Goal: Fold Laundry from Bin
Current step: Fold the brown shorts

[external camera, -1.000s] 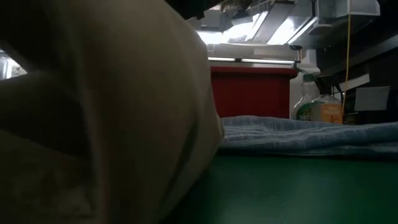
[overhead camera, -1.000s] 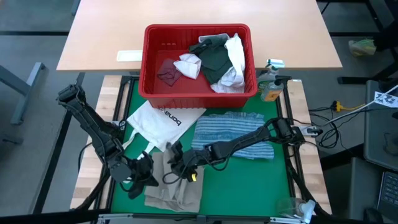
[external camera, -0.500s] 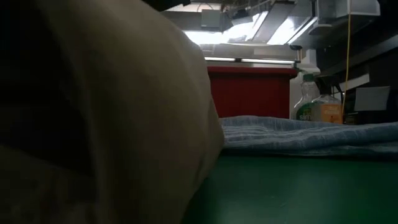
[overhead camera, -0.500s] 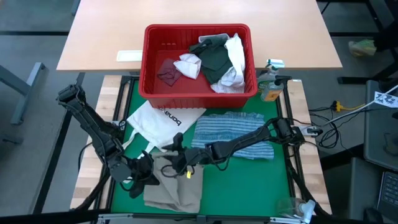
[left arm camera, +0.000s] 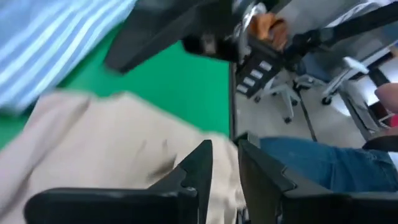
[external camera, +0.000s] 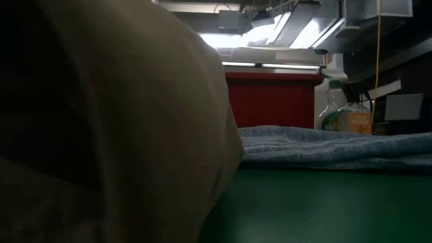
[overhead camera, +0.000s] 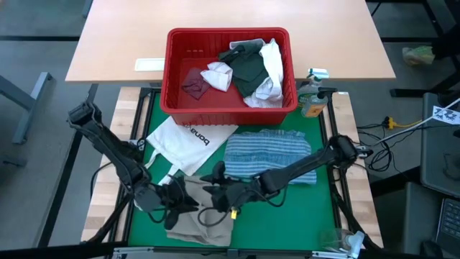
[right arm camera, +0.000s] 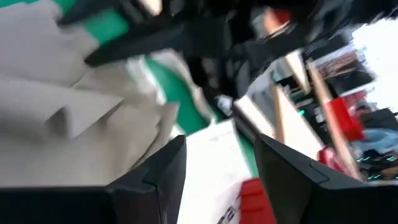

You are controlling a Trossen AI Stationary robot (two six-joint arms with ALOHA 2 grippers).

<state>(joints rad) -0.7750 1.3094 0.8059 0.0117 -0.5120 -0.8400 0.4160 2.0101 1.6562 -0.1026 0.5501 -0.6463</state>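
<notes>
Folding is under way on one garment only: a tan cloth shirt (overhead camera: 205, 216) lies bunched on the green table mat (overhead camera: 287, 216) at the near edge, left of centre, with both grippers over it. The left gripper (overhead camera: 175, 201) sits at the shirt's left side; its wrist view shows the two dark fingers (left arm camera: 199, 163) a narrow gap apart above the cloth, with nothing visibly between them. The right gripper (overhead camera: 218, 196) reaches across to the shirt's upper middle, and its jaws stand well apart with no cloth pinched. The shirt is creased and uneven, not yet a finished fold by my judgement. A blue-striped soft cloth (overhead camera: 269, 155) lies flattened on the mat to the right of centre, long axis running across the table; whether it counts as folded I cannot tell. The red rectangular plastic basket (overhead camera: 172, 79) stands at the far side of the mat and holds a dark green-grey top (overhead camera: 248, 68), a white garment (overhead camera: 272, 65), a small white piece (overhead camera: 217, 75) and a small maroon piece (overhead camera: 192, 83), so most of the load remains. The tan shirt's long axis runs roughly near-to-far, its far end pointing toward the basket. A white tote bag with black lettering (overhead camera: 185, 142) lies just beside the shirt, on the far left.
</notes>
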